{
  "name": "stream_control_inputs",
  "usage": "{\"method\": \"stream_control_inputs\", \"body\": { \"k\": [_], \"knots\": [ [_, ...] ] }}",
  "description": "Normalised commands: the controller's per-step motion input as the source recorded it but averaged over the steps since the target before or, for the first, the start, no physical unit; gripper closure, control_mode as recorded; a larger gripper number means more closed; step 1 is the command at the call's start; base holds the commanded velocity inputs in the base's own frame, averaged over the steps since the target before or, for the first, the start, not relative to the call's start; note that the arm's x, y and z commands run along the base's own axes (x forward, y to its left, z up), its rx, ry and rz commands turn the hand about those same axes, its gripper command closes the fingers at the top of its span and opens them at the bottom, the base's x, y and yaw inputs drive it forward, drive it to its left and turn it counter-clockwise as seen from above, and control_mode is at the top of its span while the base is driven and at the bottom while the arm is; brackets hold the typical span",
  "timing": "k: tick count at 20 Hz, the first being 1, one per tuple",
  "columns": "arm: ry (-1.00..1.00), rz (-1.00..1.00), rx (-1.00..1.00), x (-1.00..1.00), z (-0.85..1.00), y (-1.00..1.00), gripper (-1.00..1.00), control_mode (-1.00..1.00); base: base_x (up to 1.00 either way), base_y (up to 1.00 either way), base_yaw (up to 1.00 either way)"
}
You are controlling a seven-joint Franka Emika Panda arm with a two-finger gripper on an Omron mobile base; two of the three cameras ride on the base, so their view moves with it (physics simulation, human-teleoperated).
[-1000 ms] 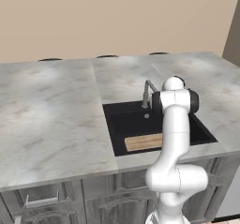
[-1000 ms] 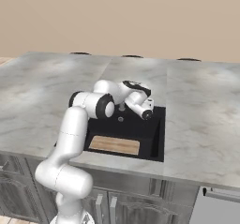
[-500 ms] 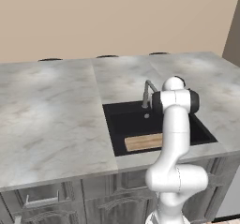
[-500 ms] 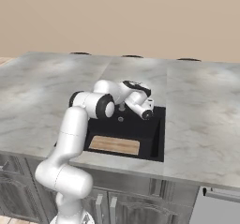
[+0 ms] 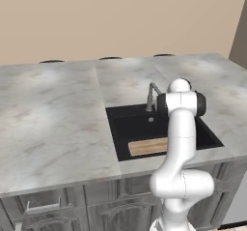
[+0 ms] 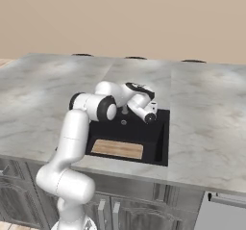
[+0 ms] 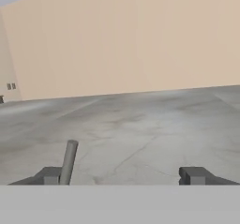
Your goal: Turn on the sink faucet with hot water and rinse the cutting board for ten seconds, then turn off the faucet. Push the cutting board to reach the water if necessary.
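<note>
A grey marble surface [image 6: 202,113] runs across the frame with a tan wall behind it. A black sink [image 6: 144,133] is sunk into the surface close to its front edge. The cutting board [image 6: 117,148] lies flat in the sink, along the front wall and toward the left corner. The white arm bends over the sink's back edge, and its tool [image 6: 153,112] hangs above the back right part of the basin; its jaws are open. The faucet [image 6: 125,111] is mostly hidden behind the arm. A small round fitting [image 6: 123,122] shows high on the basin's back wall.
</note>
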Motion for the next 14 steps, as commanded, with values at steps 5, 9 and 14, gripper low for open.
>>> {"method": "stream_control_inputs", "body": {
  "k": [5,9,14],
  "knots": [
    [0.00,0.00,0.00,-0.32,0.00,-0.36,-1.00,-1.00,0.00,0.00,0.00],
    [0.00,0.00,0.00,-0.42,0.00,-0.40,-1.00,-1.00,0.00,0.00,0.00],
    [0.00,0.00,0.00,-0.47,0.00,-0.43,-1.00,-1.00,0.00,0.00,0.00]
  ]
}}
